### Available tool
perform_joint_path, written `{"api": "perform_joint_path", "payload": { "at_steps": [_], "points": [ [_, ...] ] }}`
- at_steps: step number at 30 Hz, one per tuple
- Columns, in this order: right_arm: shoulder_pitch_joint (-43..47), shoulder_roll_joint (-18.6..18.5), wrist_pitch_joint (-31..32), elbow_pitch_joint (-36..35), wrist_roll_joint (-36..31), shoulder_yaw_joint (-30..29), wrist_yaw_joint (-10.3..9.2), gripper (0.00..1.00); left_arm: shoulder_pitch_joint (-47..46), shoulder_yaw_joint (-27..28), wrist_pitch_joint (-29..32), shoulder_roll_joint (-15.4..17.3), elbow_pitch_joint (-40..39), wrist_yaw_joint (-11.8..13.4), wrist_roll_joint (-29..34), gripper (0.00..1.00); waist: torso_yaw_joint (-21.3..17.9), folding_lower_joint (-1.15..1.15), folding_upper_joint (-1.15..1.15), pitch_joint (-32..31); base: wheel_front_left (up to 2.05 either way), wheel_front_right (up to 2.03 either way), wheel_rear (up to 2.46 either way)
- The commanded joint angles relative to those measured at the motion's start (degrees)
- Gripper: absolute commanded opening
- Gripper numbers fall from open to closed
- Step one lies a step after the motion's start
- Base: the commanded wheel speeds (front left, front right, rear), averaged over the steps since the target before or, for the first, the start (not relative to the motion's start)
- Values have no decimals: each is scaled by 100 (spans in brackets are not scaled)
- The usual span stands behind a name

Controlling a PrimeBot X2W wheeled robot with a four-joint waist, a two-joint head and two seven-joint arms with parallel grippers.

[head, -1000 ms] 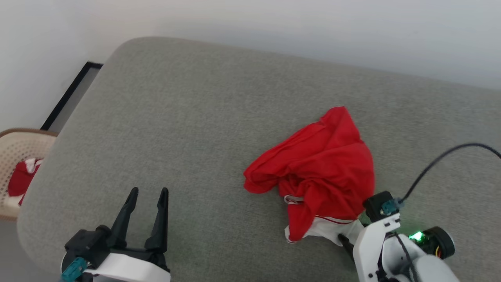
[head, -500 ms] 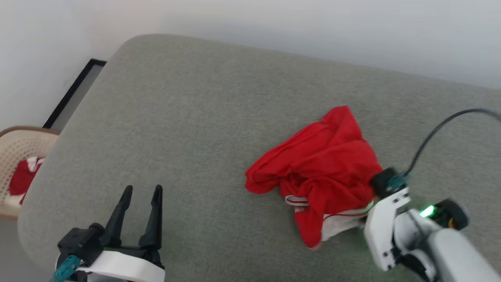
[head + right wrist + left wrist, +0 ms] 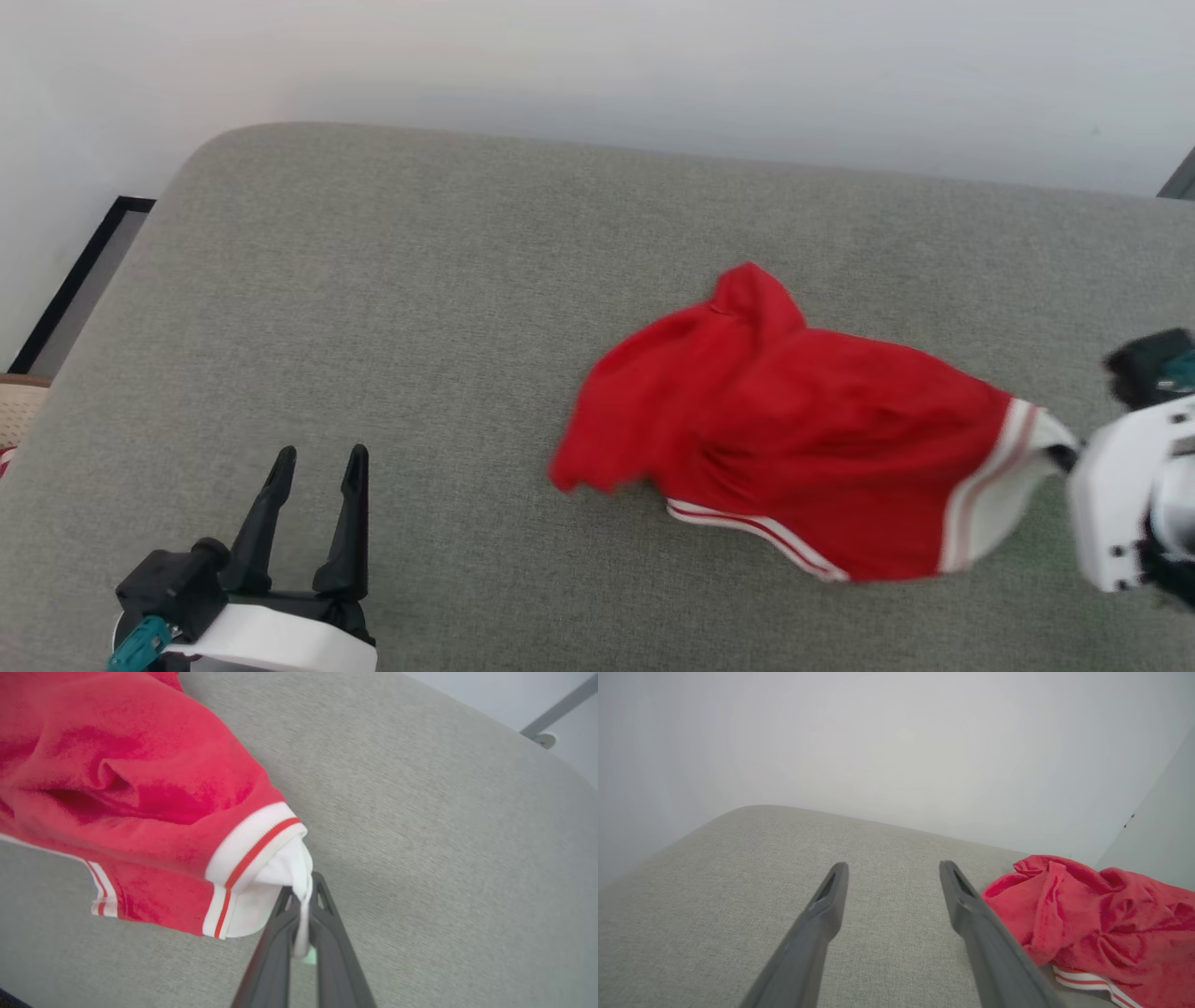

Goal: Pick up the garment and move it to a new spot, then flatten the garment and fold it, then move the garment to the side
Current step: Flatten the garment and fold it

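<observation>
Since a second ago my right gripper [image 3: 302, 893] clamps the white cuff [image 3: 254, 847] and pulls the garment [image 3: 784, 429] to the right; it lies stretched on the cushion [image 3: 373, 280]. My left gripper [image 3: 317, 459] waits, fingers spread. Moving is begun; flattening, folding and setting aside are left.

garment [image 3: 794, 439]: on cushion [image 3: 420, 308], extends left from right gripper [image 3: 302, 890], cuff between its fingers
left gripper [image 3: 321, 457]: well left of garment, apart
</observation>
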Motion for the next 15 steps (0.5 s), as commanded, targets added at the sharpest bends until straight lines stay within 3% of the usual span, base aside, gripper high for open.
{"api": "perform_joint_path", "payload": {
  "at_steps": [1,5,12,13,14,15],
  "points": [
    [73,-61,-71,89,-15,-209,-2,0,-48,-5,-28,23,-16,-16,-36,100,-35,0,0,27,0,0,0],
    [103,-12,-282,546,-98,-704,-2,0,-115,-74,-28,18,-12,-17,-43,100,-52,0,0,108,0,0,0],
    [-341,179,-955,1950,29,-708,-2,0,-302,-245,-28,72,41,-17,-86,100,6,0,0,277,0,0,0],
    [-414,212,-1034,2160,44,-668,-2,9,-337,-289,-28,80,56,-17,-90,100,11,0,0,285,0,0,0],
    [-486,228,-1098,2307,-12,-610,-2,36,-374,-337,-28,97,66,-17,-100,100,14,0,0,286,0,0,0],
    [-486,228,-1098,2307,-12,-610,-2,36,-374,-337,-28,97,66,-17,-100,100,14,0,0,286,0,0,0]
  ]
}}
